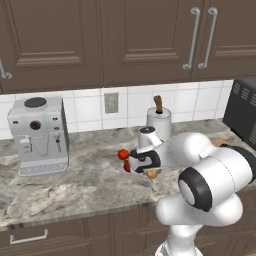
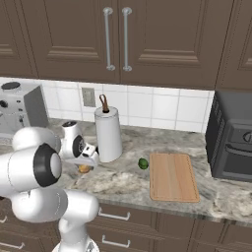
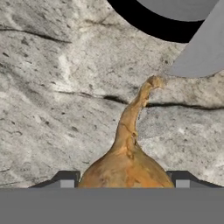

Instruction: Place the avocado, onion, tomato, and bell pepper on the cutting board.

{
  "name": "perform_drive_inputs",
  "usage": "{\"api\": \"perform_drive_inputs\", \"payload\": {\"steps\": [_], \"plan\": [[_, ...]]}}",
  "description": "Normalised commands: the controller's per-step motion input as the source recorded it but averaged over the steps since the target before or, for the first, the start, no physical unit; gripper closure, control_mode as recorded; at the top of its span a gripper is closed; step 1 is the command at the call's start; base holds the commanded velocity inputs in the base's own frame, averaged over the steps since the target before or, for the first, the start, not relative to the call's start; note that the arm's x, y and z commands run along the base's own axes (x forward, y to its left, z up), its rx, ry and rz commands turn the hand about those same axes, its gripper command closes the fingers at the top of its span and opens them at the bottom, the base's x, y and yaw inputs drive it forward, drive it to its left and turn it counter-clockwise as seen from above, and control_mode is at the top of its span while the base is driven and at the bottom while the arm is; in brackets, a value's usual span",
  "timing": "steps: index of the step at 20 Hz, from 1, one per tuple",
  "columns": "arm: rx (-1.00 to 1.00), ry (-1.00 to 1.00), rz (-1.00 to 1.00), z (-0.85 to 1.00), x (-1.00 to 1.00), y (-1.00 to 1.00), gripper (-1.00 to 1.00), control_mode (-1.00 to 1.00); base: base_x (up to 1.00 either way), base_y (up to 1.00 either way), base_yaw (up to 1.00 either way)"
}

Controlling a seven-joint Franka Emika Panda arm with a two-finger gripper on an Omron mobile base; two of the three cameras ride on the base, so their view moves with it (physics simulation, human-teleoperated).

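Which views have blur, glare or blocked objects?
Left base view: sharp, flat light, arm hides most of the onion. Right base view: even light, no glare, soft shadow beside the cutting board. Hand view: crisp, onion cut off at the bottom between the gripper fingertips.

Coffee machine (image 1: 38, 135) at left on marble counter (image 1: 75, 185), against tiled backsplash (image 1: 85, 107). Wall outlet (image 1: 111, 102) on tiles. Paper towel roll (image 2: 108, 133) upright on holder, brown strap loop on top. Dark oven (image 2: 231, 135) at right end of counter. Brown upper cabinets (image 2: 162, 39) with paired metal handles (image 2: 116, 38). Drawer handle (image 1: 28, 238) below counter.
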Motion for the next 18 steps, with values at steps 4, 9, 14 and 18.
{"api": "perform_drive_inputs", "payload": {"steps": [4,9,14,18], "plan": [[0.00,-0.03,-0.03,0.11,-0.27,0.00,1.00,-1.00,0.00,0.00,0.00],[0.00,0.00,-0.13,0.40,-0.49,-0.09,1.00,-1.00,0.00,0.00,0.00],[0.00,0.06,-0.10,0.21,-0.20,-0.48,1.00,-1.00,0.00,0.00,0.00],[0.01,0.06,-0.09,0.20,-0.01,-0.63,1.00,-1.00,0.00,0.00,0.00]]}}
